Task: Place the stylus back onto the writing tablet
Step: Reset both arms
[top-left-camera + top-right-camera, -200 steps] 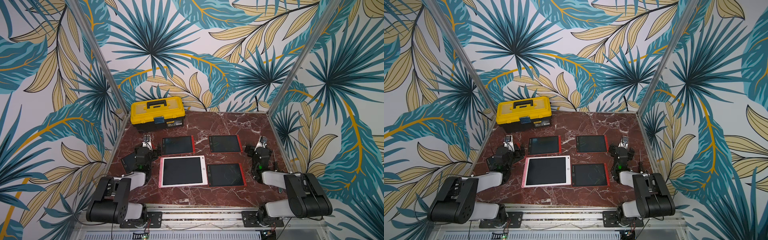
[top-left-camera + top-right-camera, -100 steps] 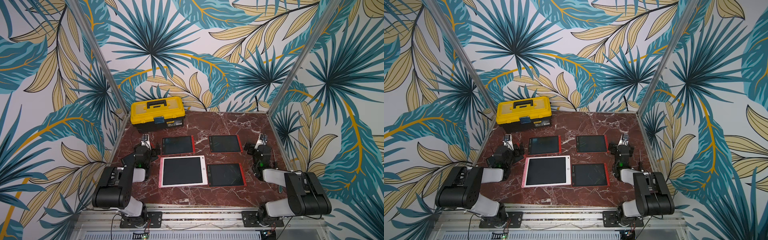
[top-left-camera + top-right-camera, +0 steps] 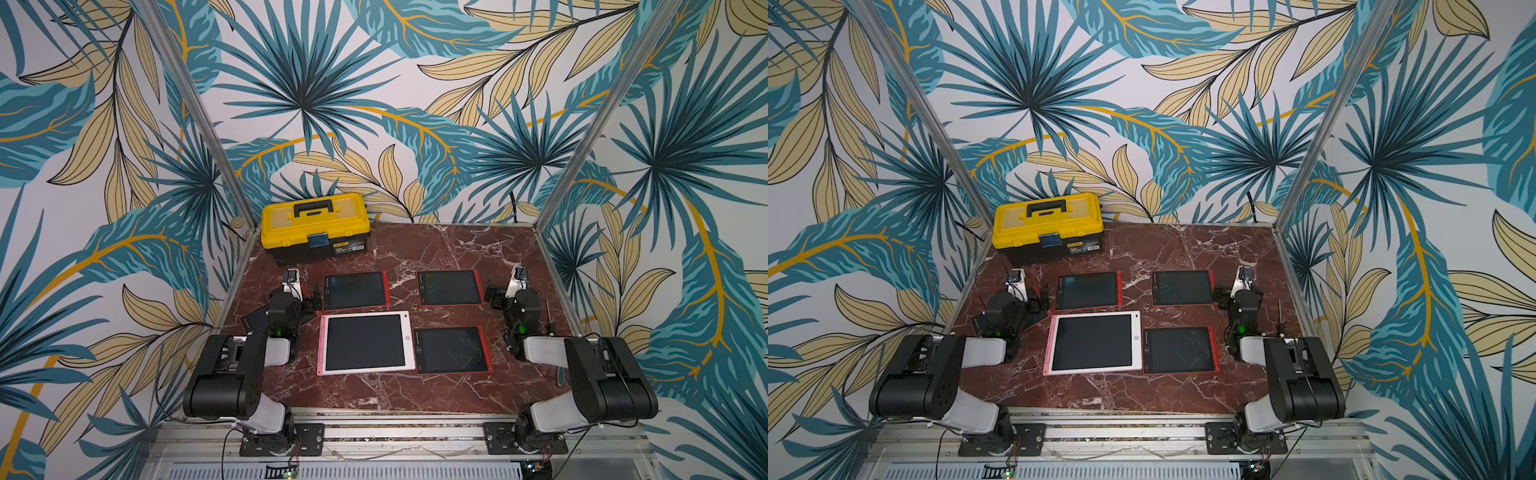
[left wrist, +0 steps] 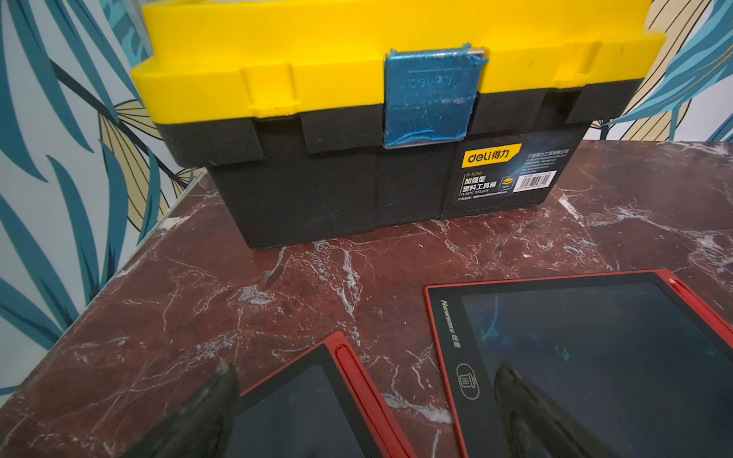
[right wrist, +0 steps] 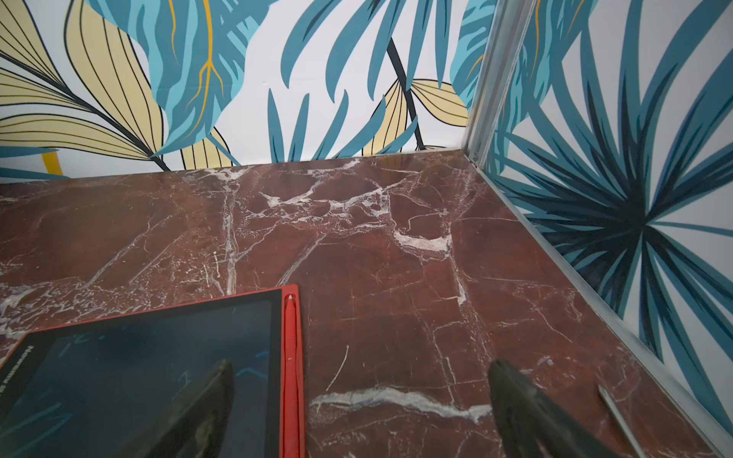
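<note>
A thin dark screwdriver (image 3: 548, 315) lies loose on the marble by the right wall, also in a top view (image 3: 1280, 315) and as a grey rod (image 5: 620, 420) in the right wrist view. My right gripper (image 3: 494, 296) is open and empty, between that screwdriver and the back-right red writing tablet (image 3: 451, 287), whose slot holds a red stylus (image 5: 290, 357). My left gripper (image 3: 309, 300) is open and empty over a tilted red tablet (image 4: 301, 412) with an empty slot (image 4: 351, 374).
A yellow and black toolbox (image 3: 316, 232) stands at the back left. A pink-framed tablet (image 3: 365, 343) lies in the middle. Red tablets lie at the back left (image 3: 355, 289) and the front right (image 3: 453, 349). Metal frame posts and patterned walls close in three sides.
The left arm's elbow has swung up and toward the back. Both grippers have edged slightly toward the back wall and stay open.
</note>
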`<state>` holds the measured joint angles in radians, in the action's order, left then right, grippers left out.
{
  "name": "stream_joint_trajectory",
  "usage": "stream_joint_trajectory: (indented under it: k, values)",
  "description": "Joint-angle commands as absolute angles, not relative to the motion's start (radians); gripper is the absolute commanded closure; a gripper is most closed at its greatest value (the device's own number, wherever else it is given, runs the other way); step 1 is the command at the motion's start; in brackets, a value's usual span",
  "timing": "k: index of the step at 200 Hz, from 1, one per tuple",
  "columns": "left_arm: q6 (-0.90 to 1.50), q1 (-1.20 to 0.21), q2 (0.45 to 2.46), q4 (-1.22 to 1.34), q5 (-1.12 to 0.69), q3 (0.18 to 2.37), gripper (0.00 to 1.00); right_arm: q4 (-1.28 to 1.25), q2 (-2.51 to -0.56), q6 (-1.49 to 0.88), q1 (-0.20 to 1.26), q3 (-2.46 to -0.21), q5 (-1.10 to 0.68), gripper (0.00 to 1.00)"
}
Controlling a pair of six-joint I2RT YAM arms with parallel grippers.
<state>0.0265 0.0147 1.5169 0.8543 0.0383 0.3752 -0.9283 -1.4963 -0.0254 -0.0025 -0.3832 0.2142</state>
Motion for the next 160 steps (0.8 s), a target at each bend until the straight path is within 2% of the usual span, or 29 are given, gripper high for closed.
stream_joint_trajectory:
  k: [1, 42, 51, 68, 89, 160]
  values:
    - [0.030, 0.026, 1.514, 0.806, 0.039, 0.415, 0.00, -0.981, -1.492, -0.015, -0.008, -0.331, 0.194, 0.01]
    - [0.030, 0.026, 1.515, 0.807, 0.038, 0.416, 0.00, -1.224, -1.512, 0.000, -0.007, -0.210, 0.160, 0.00]
    - [0.031, 0.026, 1.515, 0.806, 0.038, 0.416, 0.00, -1.147, -1.518, -0.006, -0.009, -0.265, 0.175, 0.00]
    - [0.031, 0.026, 1.515, 0.806, 0.038, 0.416, 0.00, -0.785, -1.485, -0.058, -0.009, -0.419, 0.238, 0.01]
    - [0.030, 0.026, 1.515, 0.806, 0.038, 0.416, 0.00, -0.917, -1.506, -0.034, -0.011, -0.375, 0.223, 0.01]
    - [0.031, 0.026, 1.514, 0.806, 0.038, 0.416, 0.00, -0.903, -1.504, -0.013, -0.008, -0.378, 0.192, 0.01]
